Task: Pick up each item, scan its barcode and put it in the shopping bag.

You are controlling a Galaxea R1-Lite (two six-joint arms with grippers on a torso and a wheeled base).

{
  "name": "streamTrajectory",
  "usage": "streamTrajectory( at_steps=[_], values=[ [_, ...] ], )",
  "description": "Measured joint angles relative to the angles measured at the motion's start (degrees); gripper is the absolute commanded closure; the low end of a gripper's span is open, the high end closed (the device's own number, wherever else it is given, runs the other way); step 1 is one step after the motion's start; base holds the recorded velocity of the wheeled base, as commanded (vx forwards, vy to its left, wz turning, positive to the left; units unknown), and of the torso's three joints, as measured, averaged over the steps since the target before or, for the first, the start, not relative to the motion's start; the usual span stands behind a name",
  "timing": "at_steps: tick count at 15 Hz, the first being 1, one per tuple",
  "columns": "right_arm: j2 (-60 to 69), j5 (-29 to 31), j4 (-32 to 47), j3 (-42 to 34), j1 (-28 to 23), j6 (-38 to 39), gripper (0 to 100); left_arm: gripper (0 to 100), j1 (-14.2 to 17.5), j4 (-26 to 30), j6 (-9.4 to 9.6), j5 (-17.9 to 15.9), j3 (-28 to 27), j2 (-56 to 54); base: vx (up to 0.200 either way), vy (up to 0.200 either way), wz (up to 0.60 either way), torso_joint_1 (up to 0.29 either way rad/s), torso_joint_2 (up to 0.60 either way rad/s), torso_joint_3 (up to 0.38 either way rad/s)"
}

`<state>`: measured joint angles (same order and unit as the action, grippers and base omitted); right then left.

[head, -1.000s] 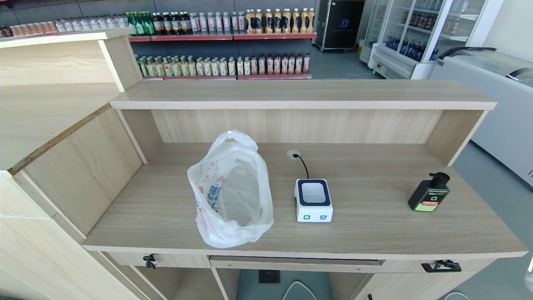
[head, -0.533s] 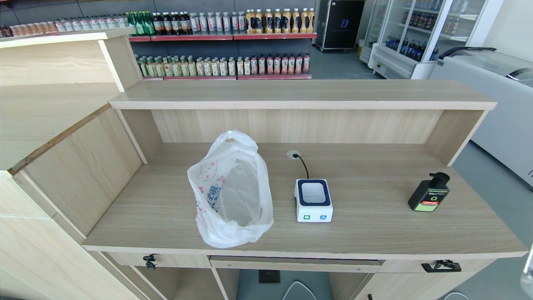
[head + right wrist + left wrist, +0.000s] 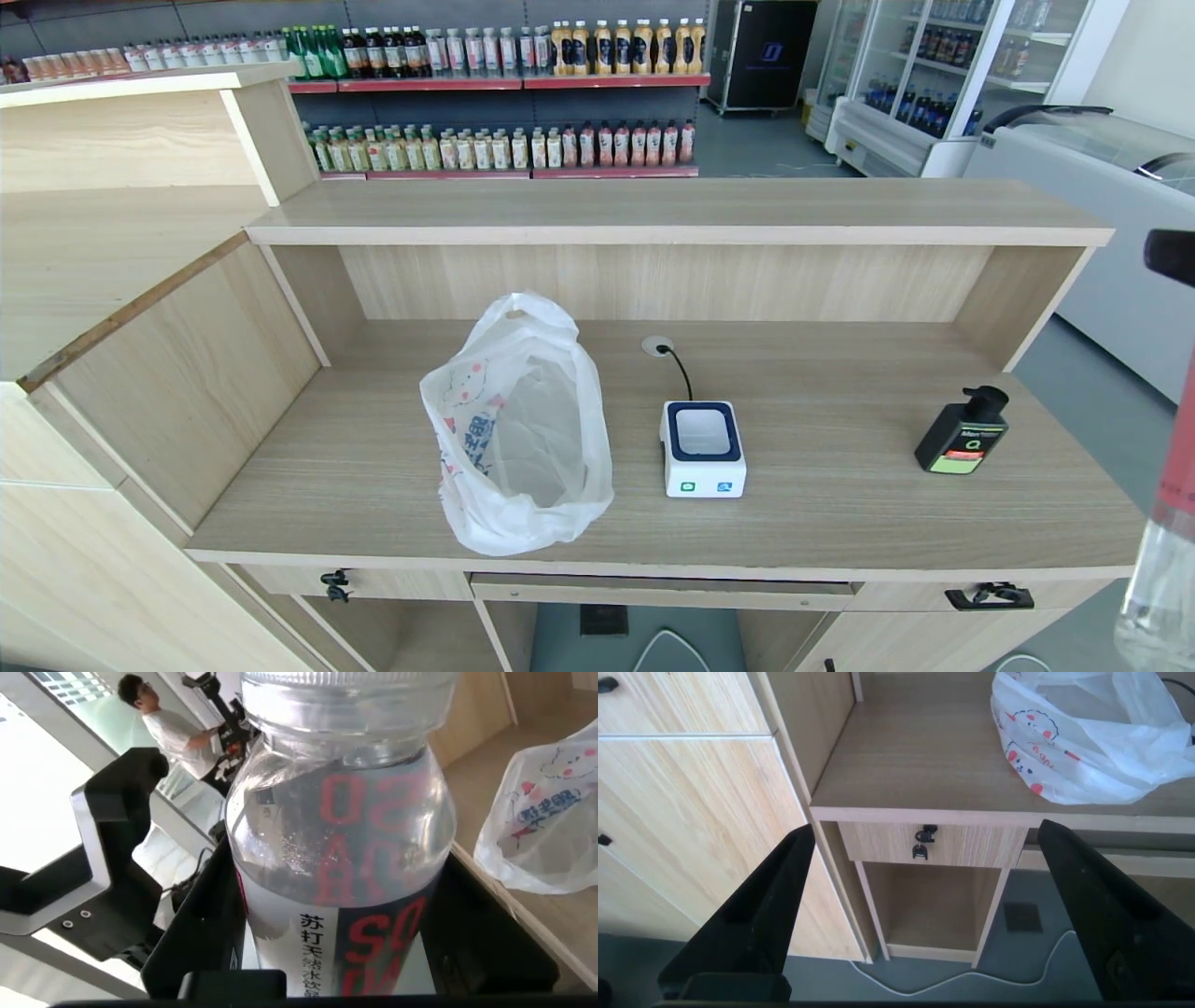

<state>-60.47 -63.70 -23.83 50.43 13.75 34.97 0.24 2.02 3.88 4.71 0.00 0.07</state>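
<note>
Head view: the shopping bag (image 3: 518, 429) stands open beside the scanner (image 3: 703, 448), ready for loading. Left wrist view: the left gripper (image 3: 915, 905) idles low by the counter (image 3: 906, 756), jaws apart. Right wrist view: the right gripper (image 3: 350, 952) apparently clamps the bottle (image 3: 346, 840) by its body, label exposed for scanning.

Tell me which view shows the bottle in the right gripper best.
The right wrist view: the bottle stands close up, clear body and red lettering plain, clamped in the right gripper. The head view catches the bottle as a strip at the right edge. The left wrist view faces the counter's front.
</note>
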Motion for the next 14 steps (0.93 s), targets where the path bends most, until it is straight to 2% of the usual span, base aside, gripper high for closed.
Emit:
streamTrajectory(
  at_steps=[3, 6, 8, 11, 12, 13, 14],
  values=[
    [-0.9, 0.1, 0.1, -0.6, -3.1, -7.4, 100, 0, 0.0, 0.0, 0.00, 0.0, 0.0, 0.0, 0.000, 0.000, 0.00, 0.000, 0.00, 0.000],
    [-3.7, 1.0, 0.4, -1.2, -11.3, -17.8, 100, 0, 0.0, 0.0, 0.00, 0.0, 0.0, 0.0, 0.000, 0.000, 0.00, 0.000, 0.00, 0.000],
    [-6.0, 4.3, 0.4, -1.6, -17.0, -26.2, 100, 0, 0.0, 0.0, -0.02, 0.0, 0.0, 0.0, 0.000, 0.000, 0.00, 0.000, 0.00, 0.000],
    [-9.2, 20.3, 3.6, -1.8, -21.5, -37.2, 100, 0, 0.0, 0.0, 0.00, 0.0, 0.0, 0.0, 0.000, 0.000, 0.00, 0.000, 0.00, 0.000],
    [-9.8, 28.6, 6.2, -1.8, -21.7, -39.4, 100, 0, 0.0, 0.0, 0.00, 0.0, 0.0, 0.0, 0.000, 0.000, 0.00, 0.000, 0.00, 0.000],
    [-10.1, 33.0, 8.3, -2.1, -21.5, -41.0, 100, 0, 0.0, 0.0, 0.00, 0.0, 0.0, 0.0, 0.000, 0.000, 0.00, 0.000, 0.00, 0.000],
    [-10.2, 33.8, 9.0, -3.0, -21.0, -41.8, 100, 0, 0.0, 0.0, 0.00, 0.0, 0.0, 0.0, 0.000, 0.000, 0.00, 0.000, 0.00, 0.000]
  ],
)
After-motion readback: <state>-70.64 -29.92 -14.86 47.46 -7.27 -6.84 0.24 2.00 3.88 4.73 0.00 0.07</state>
